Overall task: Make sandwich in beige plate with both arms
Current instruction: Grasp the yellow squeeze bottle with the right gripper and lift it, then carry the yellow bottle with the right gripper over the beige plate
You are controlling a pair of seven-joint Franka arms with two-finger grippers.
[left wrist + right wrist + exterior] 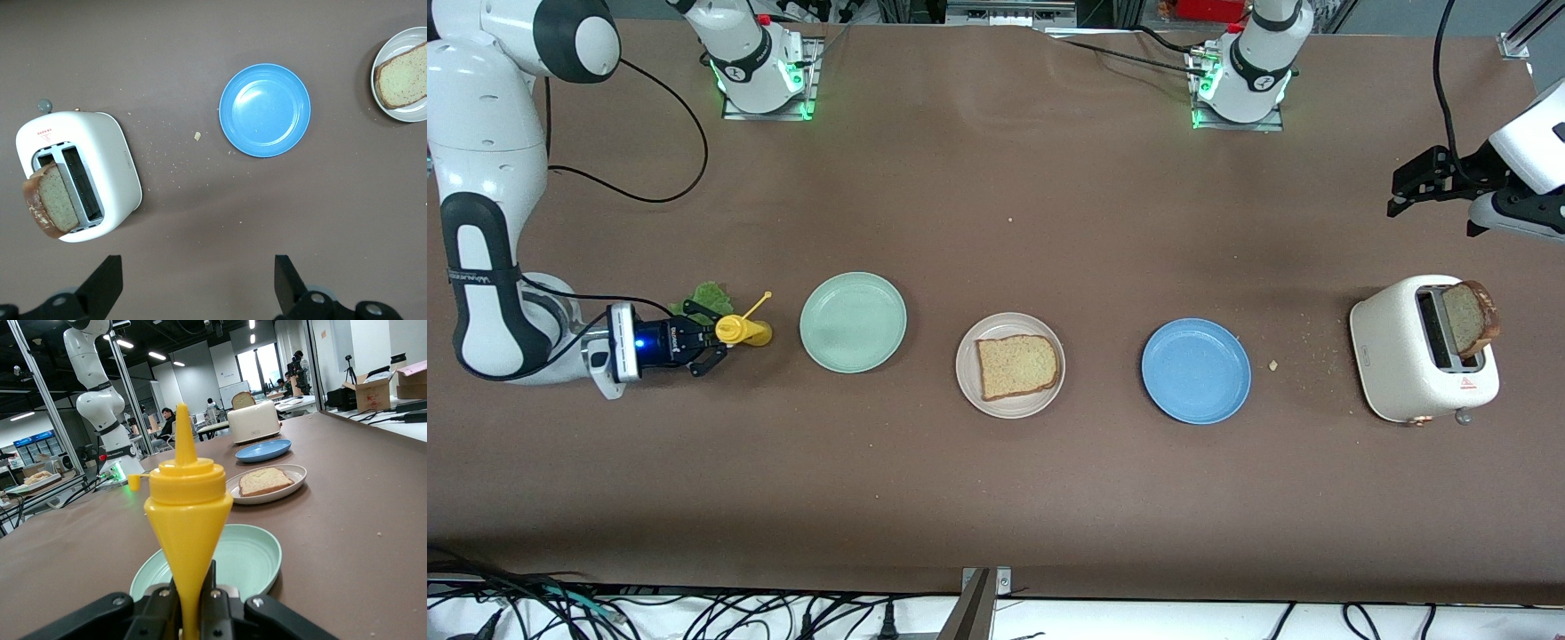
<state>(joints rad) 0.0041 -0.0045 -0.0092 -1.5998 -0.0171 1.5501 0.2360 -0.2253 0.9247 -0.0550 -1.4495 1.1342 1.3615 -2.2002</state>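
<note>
The beige plate (969, 388) lies mid-table with one bread slice (1016, 365) on it. A second slice (1469, 318) sticks up from the white toaster (1392, 356) at the left arm's end. The green lettuce leaf (710, 296) lies beside my right gripper (713, 344), which is low at the table and shut on a yellow squeeze bottle (744, 331); the right wrist view shows the bottle (187, 520) between its jaws. My left gripper (1398, 194) is open and empty in the air over bare table by the toaster (117, 167); its fingers (107, 280) are wide apart.
A mint-green plate (853, 322) lies between the bottle and the beige plate. A blue plate (1196, 371) lies between the beige plate and the toaster. Crumbs are scattered on the brown table (996, 498) near the toaster.
</note>
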